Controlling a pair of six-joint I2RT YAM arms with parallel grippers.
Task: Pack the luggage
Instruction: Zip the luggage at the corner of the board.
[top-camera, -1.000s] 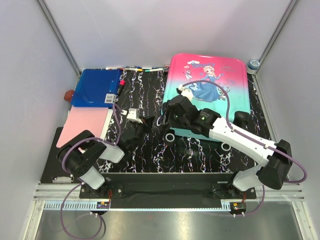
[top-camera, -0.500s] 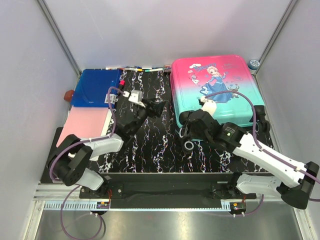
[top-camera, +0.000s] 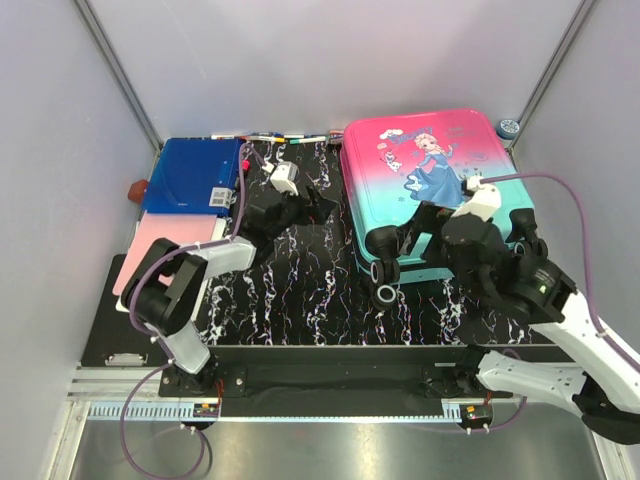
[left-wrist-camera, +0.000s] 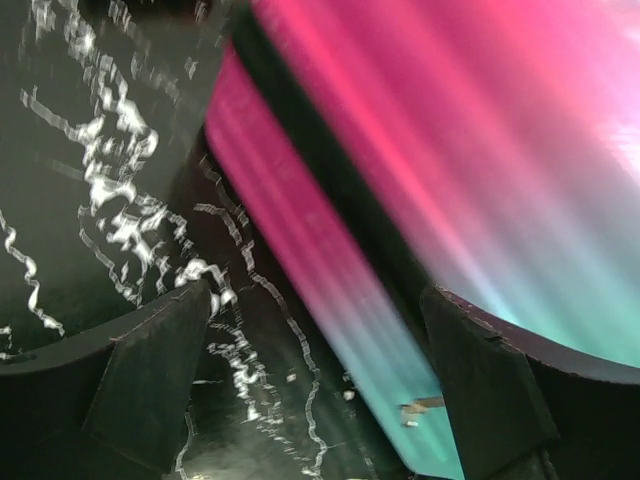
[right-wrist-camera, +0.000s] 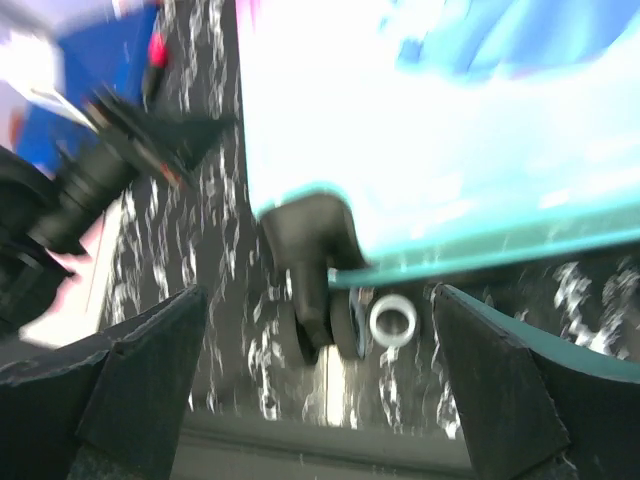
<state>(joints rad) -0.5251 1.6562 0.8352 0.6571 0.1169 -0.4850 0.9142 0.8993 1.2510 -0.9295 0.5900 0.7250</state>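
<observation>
Overhead view, two close wrist views; luggage (top-camera: 425, 180) common to all.

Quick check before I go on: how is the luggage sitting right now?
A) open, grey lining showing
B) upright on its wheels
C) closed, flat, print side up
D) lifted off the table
C: the luggage lies flat on the table with its shell shut and the princess print facing up, its wheels at the near end.

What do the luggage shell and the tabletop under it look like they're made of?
The luggage: seemingly hard moulded plastic, glossy; its printed shell glares in the right wrist view. The tabletop: black with white marble veining, smooth, slightly shiny; probably printed laminate or mat, possibly stone.
</observation>
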